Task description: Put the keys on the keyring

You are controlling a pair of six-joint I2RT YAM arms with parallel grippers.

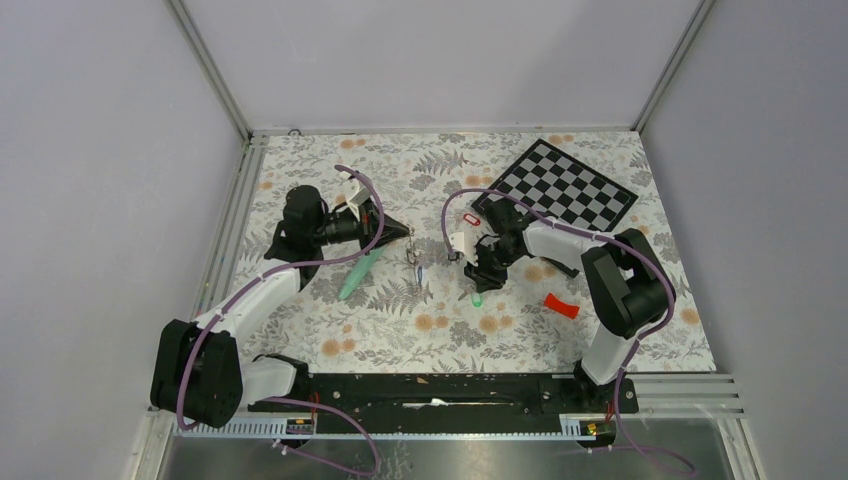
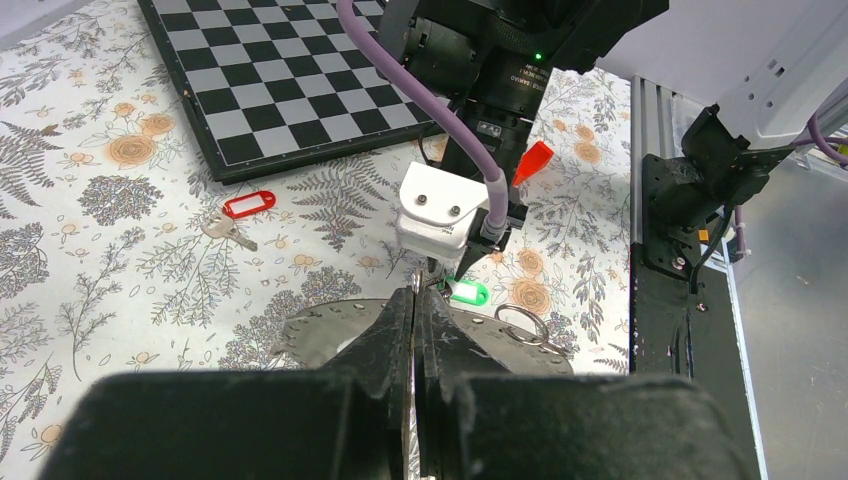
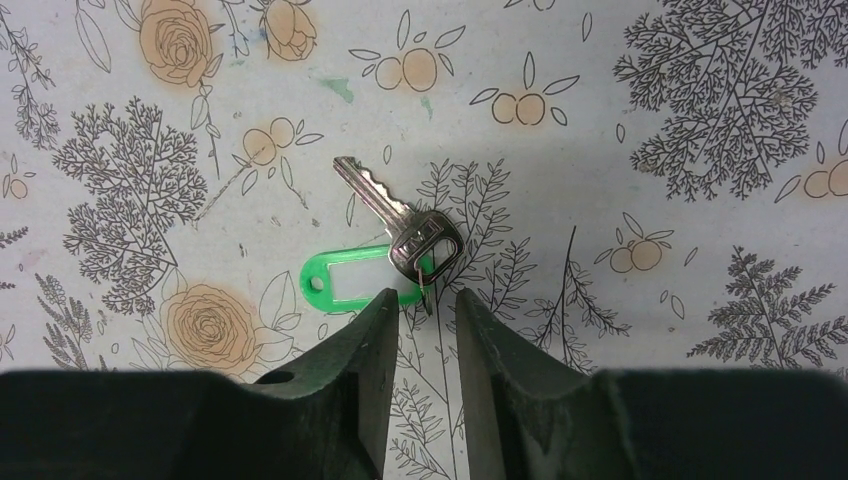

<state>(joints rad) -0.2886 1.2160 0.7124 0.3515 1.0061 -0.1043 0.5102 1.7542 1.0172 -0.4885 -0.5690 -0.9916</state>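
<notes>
Judging by looks, the green-tagged key (image 3: 400, 235) is light and rigid, lying flat on the worktop (image 3: 650, 300). The metal blade is probably slick and gives little edge to pinch. The plastic tag (image 3: 340, 285) is thicker and likely the better hold. The small wire loop (image 3: 425, 272) joining them lets the parts swing loose.

The right end effector (image 3: 425, 300) is released, jaws narrowly apart and empty. It hovers right over the key, with the loop just at the gap between its tips.

The left end effector (image 2: 415, 300) is clenched, apparently pinching the keyring (image 2: 320, 335), left of the key and apart from it.
</notes>
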